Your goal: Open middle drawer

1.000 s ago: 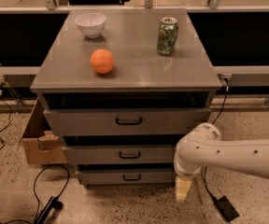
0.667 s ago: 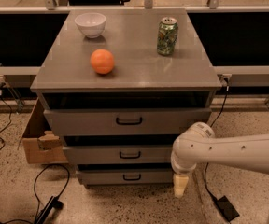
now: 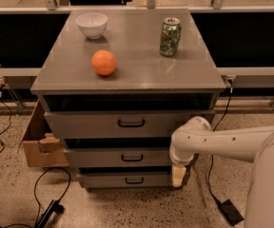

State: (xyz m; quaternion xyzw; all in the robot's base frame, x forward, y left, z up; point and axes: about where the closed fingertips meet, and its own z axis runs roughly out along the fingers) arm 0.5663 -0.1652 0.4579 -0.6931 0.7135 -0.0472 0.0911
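Observation:
The grey cabinet (image 3: 127, 77) has three drawers. The middle drawer (image 3: 99, 157) is the low grey front with a small black bar handle (image 3: 132, 157). It sits pushed in, with a dark gap above it. My gripper (image 3: 178, 175) hangs pointing down from the white arm (image 3: 213, 141), in front of the right end of the bottom drawer (image 3: 108, 179). It is just below the middle drawer's right end and well right of the handle. It holds nothing that I can see.
On the cabinet top stand a white bowl (image 3: 91, 24), an orange (image 3: 103, 62) and a green can (image 3: 170, 36). The taller top drawer (image 3: 89, 124) is above. A cardboard box (image 3: 37, 144) stands left of the cabinet. Cables (image 3: 46, 208) and a black power brick (image 3: 229, 212) lie on the floor.
My arm and gripper have shifted left, closer to the cabinet's right front. The drawers have not moved.

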